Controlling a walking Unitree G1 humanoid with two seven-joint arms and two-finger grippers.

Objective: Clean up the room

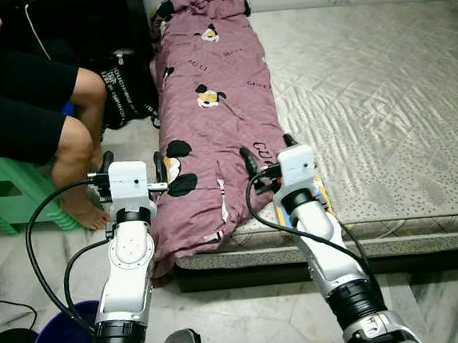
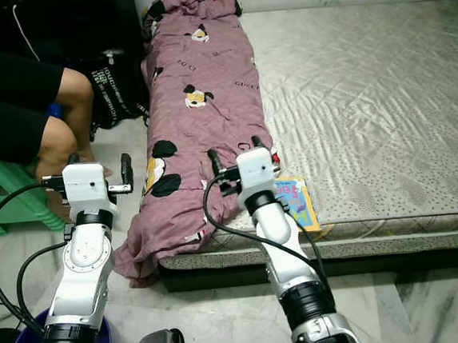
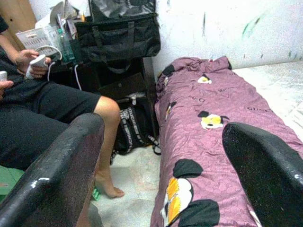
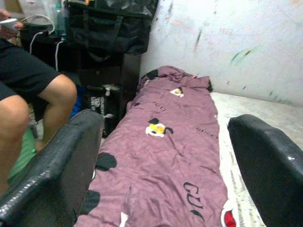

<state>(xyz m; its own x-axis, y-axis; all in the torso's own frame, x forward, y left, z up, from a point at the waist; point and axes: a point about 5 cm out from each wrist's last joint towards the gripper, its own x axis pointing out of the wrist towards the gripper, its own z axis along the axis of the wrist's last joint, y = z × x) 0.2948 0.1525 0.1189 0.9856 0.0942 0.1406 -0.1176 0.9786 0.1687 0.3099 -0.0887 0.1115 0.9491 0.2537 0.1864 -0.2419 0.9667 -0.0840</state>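
Both head views look forward and down from above the two arms, sharing the mattress (image 1: 367,95) and the purple blanket (image 1: 207,101) ahead of each end effector. Each wrist view sits low and close behind its own fingers, facing along the blanket toward the wall (image 4: 227,33); both wrist views share the black bag (image 3: 118,33) and the seated person (image 3: 42,109).

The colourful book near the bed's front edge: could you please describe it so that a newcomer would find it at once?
Start from the grey quilted mattress and go to its front edge nearest the robot. The book lies flat there, just beside the long purple cartoon-print blanket and partly behind the right claw. Its bright blue and yellow cover stands out from the grey.
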